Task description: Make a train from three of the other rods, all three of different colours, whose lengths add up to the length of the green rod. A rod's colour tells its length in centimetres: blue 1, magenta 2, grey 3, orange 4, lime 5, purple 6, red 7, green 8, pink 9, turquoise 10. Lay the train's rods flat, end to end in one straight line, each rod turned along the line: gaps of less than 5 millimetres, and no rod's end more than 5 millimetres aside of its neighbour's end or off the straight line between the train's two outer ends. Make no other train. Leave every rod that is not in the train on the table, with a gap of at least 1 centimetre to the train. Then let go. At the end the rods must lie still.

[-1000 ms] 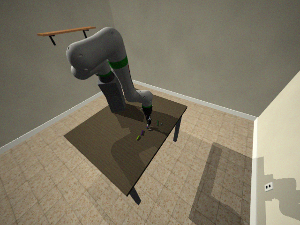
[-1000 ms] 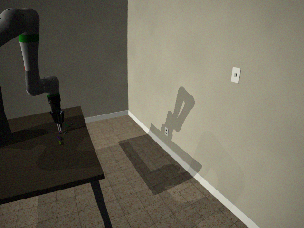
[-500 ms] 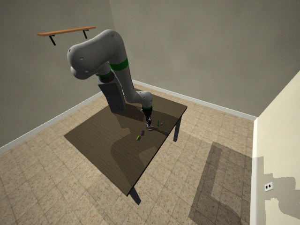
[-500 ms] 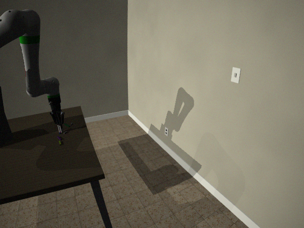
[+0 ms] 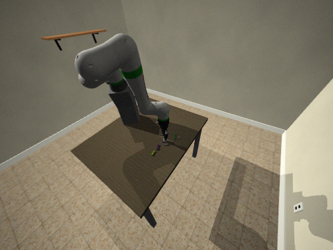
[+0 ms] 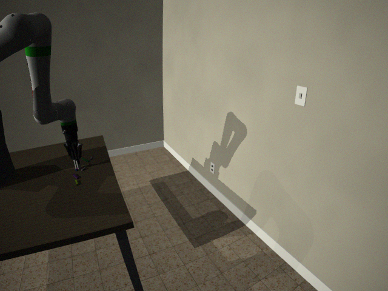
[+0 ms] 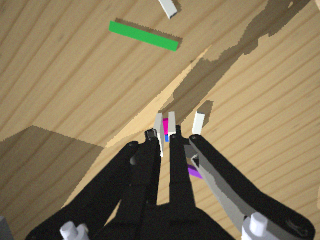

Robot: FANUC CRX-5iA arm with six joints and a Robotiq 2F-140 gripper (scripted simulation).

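While your end effector (image 5: 164, 139) (image 6: 76, 166) (image 7: 166, 121) is clamped on the magenta rod (image 7: 166, 126), beside the blue (image 5: 163, 141) (image 6: 76, 170) (image 7: 166, 138), lime (image 5: 153, 152) (image 6: 77, 182) lies apart; you likely still need it joined, then release.
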